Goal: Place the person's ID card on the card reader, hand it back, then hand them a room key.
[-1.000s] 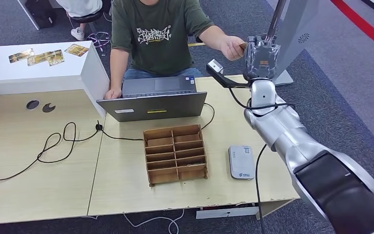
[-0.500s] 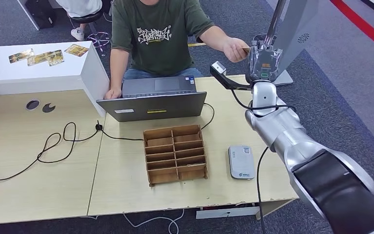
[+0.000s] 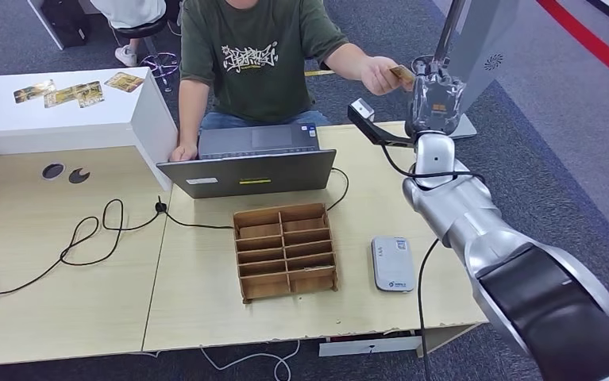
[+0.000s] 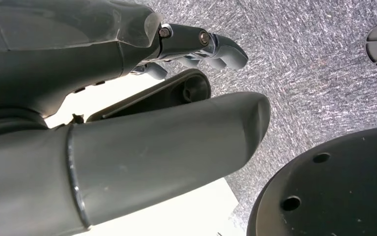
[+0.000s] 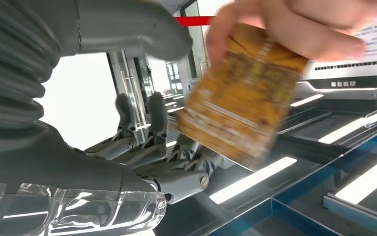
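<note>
A person in a green shirt holds a yellow ID card out in their hand. My right hand is raised beside it, past the table's far right corner. In the right wrist view the card is out beyond the tips of my thumb and my fingers. The person's fingers pinch its far end, and my fingers stand apart from it. The grey card reader lies on the table at the right. My left hand hangs over carpet, holding nothing.
A wooden divided box stands mid-table, behind it an open laptop. Black cables run across the left half. Several yellow cards lie on a white box at the far left. A grey kiosk stand rises behind my right hand.
My right hand has shifted slightly to the right and turned. The person's hand now holds the card clear of it, beyond my opened fingers.
</note>
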